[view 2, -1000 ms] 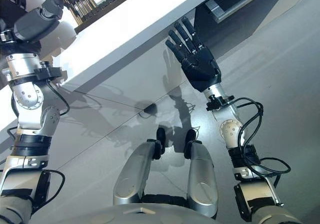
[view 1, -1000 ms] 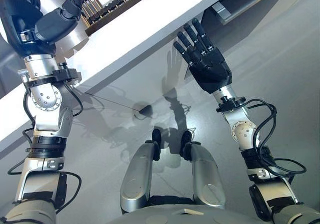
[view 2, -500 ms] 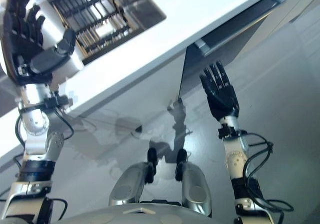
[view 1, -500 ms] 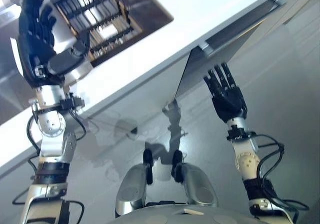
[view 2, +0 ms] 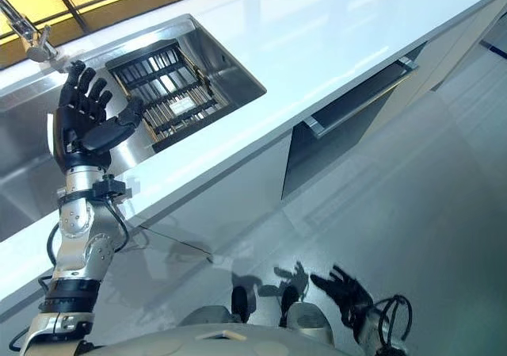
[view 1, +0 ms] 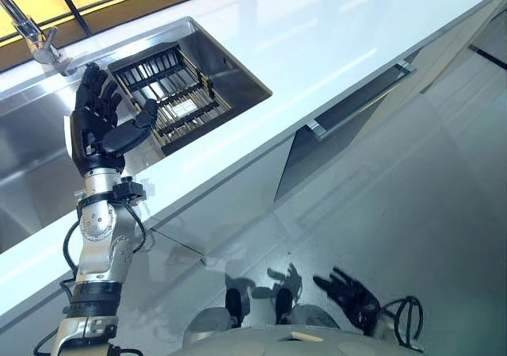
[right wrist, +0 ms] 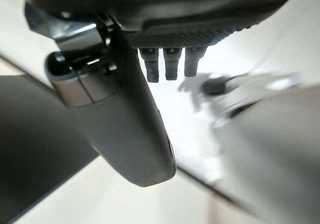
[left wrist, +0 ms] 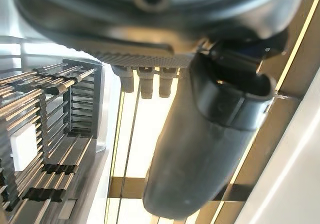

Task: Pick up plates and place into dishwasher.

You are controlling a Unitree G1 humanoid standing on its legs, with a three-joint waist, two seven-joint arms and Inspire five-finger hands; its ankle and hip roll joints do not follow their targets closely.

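Observation:
My left hand (view 1: 92,128) is raised over the front rim of the steel sink (view 1: 32,146), open, with straight fingers and nothing in it. Its thumb (left wrist: 205,149) shows in the left wrist view to the right of the dish rack (left wrist: 45,114). That black wire dish rack (view 1: 176,94) lies in the sink's right half. I see no plate. My right hand (view 1: 350,291) hangs low above the floor, open with spread fingers, and its thumb (right wrist: 125,119) holds nothing. A dark dishwasher front (view 1: 317,162) with a long metal handle (view 1: 360,102) sits under the counter.
A long white counter (view 1: 341,31) runs across the view. A faucet (view 1: 36,35) stands at the sink's back left. Grey glossy floor (view 1: 412,213) spreads in front of the cabinets.
The whole view has swung up onto the counter and sink. My right hand has dropped from in front of the dishwasher front to low near the floor. My left hand stays raised and open.

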